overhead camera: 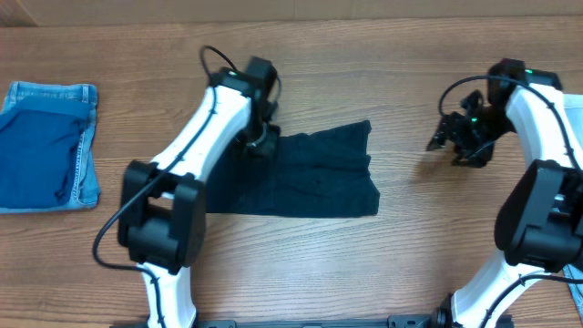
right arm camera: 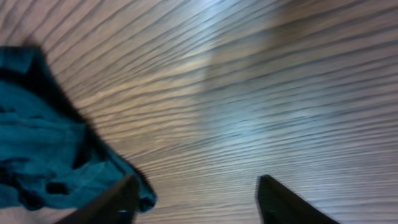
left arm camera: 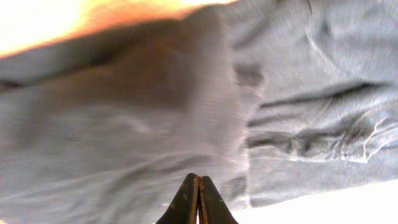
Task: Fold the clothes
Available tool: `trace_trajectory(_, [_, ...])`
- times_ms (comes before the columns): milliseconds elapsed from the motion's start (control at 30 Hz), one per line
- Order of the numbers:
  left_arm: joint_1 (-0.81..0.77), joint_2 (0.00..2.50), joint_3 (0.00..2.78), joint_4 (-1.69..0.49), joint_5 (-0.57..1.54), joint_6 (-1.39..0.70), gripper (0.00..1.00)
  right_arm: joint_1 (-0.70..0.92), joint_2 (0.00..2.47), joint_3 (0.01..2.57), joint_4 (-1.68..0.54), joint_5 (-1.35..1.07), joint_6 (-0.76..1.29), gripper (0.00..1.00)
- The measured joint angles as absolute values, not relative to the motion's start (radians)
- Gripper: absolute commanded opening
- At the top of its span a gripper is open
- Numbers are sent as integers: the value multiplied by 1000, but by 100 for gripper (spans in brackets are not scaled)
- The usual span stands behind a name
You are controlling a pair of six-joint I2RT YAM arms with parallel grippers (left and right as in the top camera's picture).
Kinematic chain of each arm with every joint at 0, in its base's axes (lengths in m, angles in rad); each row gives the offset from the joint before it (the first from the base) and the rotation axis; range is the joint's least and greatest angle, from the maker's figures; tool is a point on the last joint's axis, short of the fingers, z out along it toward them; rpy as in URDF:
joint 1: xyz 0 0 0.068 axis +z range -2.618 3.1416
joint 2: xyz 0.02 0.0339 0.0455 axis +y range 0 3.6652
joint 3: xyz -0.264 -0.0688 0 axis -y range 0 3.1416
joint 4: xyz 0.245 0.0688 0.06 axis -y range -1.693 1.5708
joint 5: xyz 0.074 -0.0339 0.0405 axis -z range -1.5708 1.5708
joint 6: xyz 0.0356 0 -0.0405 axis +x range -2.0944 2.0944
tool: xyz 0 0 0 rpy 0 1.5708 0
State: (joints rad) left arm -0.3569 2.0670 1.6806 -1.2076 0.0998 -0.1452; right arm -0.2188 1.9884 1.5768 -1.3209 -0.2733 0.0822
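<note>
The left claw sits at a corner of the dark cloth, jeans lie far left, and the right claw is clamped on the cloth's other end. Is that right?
Not quite. The right gripper is not clamped on the dark cloth: the overhead view shows it open over bare table, apart from the cloth's right end. The left gripper is over the cloth, not at a corner; the jeans are as you say.

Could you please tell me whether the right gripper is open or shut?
Open. The right gripper has its fingers wide apart over the wooden table, nothing between them; the dark garment lies off to one side.
</note>
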Motion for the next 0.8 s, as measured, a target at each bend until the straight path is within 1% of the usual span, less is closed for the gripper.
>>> trace_trajectory(167, [-239,2006,1695,-1206,47,-146,4,-26,1988,1576,-1308,-302,80,73])
trace_trajectory(233, [-193,2006,1695,-1206,43,-146,5,21,1989,1576,-1304,-315,99,73])
trace_trajectory(433, [-119,2006,1695,-1205,25,-146,7,60,2066,1575,-1257,-437,128,73])
trace_trajectory(633, [-89,2006,1695,-1208,23,-146,7,92,2104,1567,-1234,-452,131,73])
trace_trajectory(800, [-90,2006,1695,-1208,23,-146,7,92,2104,1488,-1149,-457,154,73])
